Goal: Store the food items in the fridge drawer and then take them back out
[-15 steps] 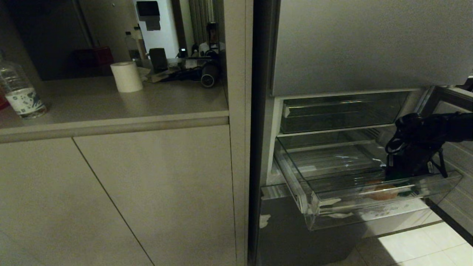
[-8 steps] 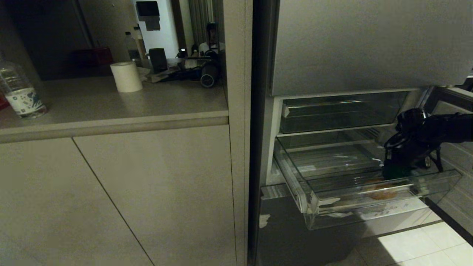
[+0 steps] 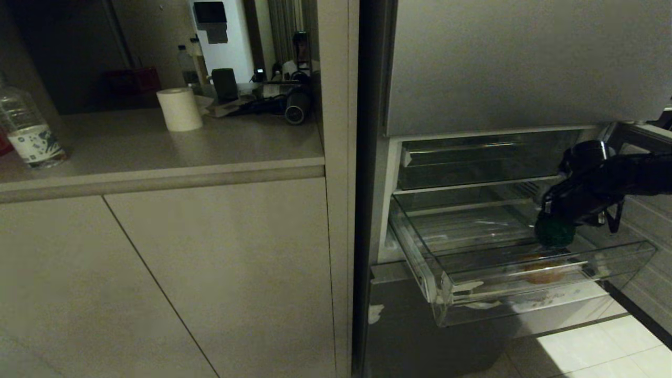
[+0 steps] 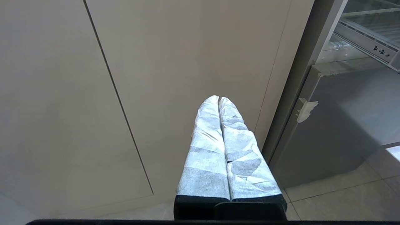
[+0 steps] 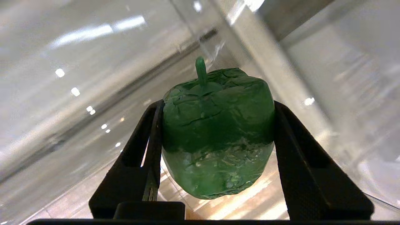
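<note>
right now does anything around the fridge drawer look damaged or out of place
Only minor wear: white torn sticker scraps cling to the front lip of the fridge drawer. The surface of the green food item, clamped in the right gripper, looks cracked and wrinkled. Nothing is spilled; the orange-brown piece lies inside the drawer.

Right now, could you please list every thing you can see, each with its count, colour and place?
green pepper: one, dark green, held above the drawer
orange food piece: one, orange-brown, on the drawer floor
drawer: one, clear, pulled out of the fridge
tray: one, clear, above the drawer
water bottle: one, clear, left on the counter
paper roll: one, white, on the counter
counter: one, beige, left of the fridge
right gripper: black, clamped on the pepper
left gripper: white-wrapped, shut, before the cabinet door
</note>
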{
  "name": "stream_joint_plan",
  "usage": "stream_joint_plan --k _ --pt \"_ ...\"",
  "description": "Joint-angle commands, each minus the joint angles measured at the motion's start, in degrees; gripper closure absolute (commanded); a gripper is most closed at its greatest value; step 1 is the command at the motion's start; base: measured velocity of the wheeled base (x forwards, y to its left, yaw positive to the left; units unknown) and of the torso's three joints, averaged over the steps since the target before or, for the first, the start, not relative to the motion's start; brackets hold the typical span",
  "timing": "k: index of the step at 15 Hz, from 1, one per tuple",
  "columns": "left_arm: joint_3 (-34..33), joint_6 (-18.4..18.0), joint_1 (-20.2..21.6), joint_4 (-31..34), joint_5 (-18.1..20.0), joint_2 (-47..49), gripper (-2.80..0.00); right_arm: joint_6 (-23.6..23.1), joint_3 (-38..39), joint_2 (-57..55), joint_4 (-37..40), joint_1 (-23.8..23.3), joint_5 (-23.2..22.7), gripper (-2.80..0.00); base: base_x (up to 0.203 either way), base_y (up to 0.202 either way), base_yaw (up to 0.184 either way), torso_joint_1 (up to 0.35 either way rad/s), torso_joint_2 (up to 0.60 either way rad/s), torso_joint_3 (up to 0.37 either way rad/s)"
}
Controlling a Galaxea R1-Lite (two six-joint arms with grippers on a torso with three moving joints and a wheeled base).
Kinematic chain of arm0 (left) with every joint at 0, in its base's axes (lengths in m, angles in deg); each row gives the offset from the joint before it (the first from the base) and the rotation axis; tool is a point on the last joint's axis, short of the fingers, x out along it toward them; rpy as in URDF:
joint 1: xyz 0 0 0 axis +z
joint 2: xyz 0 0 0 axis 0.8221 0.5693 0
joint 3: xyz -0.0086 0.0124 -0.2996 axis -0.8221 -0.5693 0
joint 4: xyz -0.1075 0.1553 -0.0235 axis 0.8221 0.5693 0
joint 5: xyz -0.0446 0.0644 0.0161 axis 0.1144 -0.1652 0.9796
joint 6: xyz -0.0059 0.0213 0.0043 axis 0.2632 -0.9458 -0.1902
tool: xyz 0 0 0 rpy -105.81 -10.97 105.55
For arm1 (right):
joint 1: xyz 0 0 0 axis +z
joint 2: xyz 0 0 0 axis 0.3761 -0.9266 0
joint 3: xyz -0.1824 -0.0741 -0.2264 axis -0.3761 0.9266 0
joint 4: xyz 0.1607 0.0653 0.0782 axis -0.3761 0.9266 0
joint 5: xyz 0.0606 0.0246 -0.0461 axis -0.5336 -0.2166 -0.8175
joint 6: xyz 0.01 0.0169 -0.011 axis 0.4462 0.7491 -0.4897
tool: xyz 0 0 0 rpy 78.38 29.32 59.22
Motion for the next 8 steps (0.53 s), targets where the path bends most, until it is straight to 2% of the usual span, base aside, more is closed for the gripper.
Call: stream_joint_plan --k 1,5,8 --pt "0.00 0.02 0.00 0.00 0.00 0.08 0.00 0.05 0.51 4.10 0.82 0.30 0.05 0.00 0.000 0.000 0.000 0.000 0.00 0.000" --pt "0.00 0.02 0.00 0.00 0.00 0.08 0.00 0.69 1.55 11.07 7.59 0.31 0.04 0.00 0.000 0.000 0.000 0.000 0.00 0.000" --pt "0.00 0.02 0.00 0.00 0.00 0.08 0.00 0.77 5.57 17.41 9.42 0.30 0.03 0.00 0.000 0.000 0.000 0.000 0.00 0.000"
